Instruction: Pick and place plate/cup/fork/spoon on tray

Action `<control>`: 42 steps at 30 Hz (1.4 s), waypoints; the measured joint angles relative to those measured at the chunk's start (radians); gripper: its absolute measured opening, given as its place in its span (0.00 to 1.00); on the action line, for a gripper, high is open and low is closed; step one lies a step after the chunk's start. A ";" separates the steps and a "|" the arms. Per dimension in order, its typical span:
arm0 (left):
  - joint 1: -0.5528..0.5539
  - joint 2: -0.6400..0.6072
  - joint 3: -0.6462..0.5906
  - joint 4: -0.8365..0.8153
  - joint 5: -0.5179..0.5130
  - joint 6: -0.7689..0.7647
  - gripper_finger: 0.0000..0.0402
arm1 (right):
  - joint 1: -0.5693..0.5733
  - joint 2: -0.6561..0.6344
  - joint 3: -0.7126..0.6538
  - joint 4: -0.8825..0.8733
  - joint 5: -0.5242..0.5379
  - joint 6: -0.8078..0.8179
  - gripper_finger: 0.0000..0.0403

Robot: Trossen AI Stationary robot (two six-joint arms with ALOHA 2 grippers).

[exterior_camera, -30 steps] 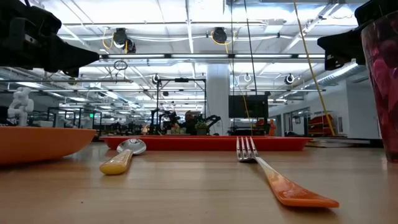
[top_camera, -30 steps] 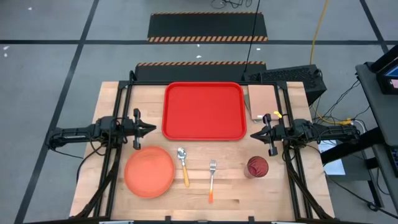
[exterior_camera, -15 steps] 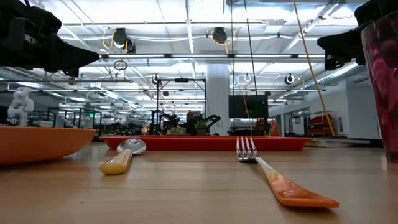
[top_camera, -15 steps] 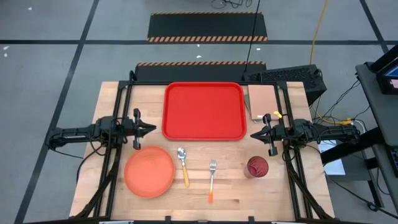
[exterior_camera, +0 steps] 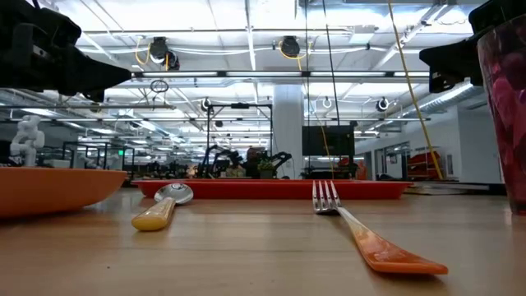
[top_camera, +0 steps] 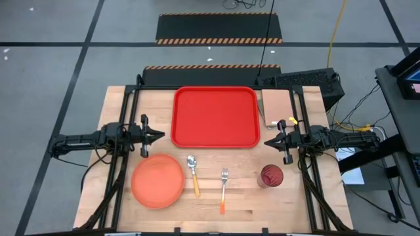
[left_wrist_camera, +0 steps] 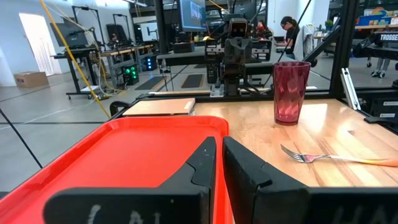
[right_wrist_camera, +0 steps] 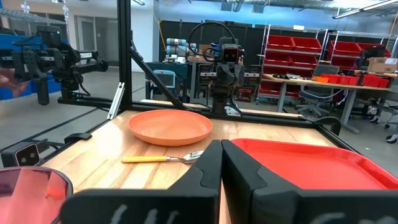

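The red tray (top_camera: 215,117) lies at the table's far middle. The orange plate (top_camera: 157,180) lies on the near left, with the spoon (top_camera: 193,172) and the fork (top_camera: 224,188) to its right, both flat on the wood. The dark red cup (top_camera: 271,176) stands upright at the near right. My left gripper (top_camera: 161,136) is shut and empty at the tray's left edge, above the table. My right gripper (top_camera: 266,142) is shut and empty at the tray's right edge. The left wrist view shows the cup (left_wrist_camera: 290,92) and fork (left_wrist_camera: 339,158); the right wrist view shows the plate (right_wrist_camera: 170,126) and spoon (right_wrist_camera: 163,158).
A tan-pink pad (top_camera: 277,107) lies right of the tray at the far right. Black frame rails (top_camera: 125,111) run along both sides of the table. Bare wood lies between the tray and the row of tableware.
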 joint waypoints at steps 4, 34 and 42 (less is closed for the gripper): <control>0.000 0.000 0.000 0.000 0.000 0.000 0.08 | 0.000 0.000 0.000 0.022 0.000 0.006 0.00; 0.000 0.000 -0.001 0.045 -0.002 0.130 0.08 | 0.052 0.402 0.619 0.012 -0.074 0.221 0.00; 0.000 0.000 -0.001 0.044 -0.002 0.133 0.08 | 0.133 0.643 0.892 -0.195 0.046 0.306 0.00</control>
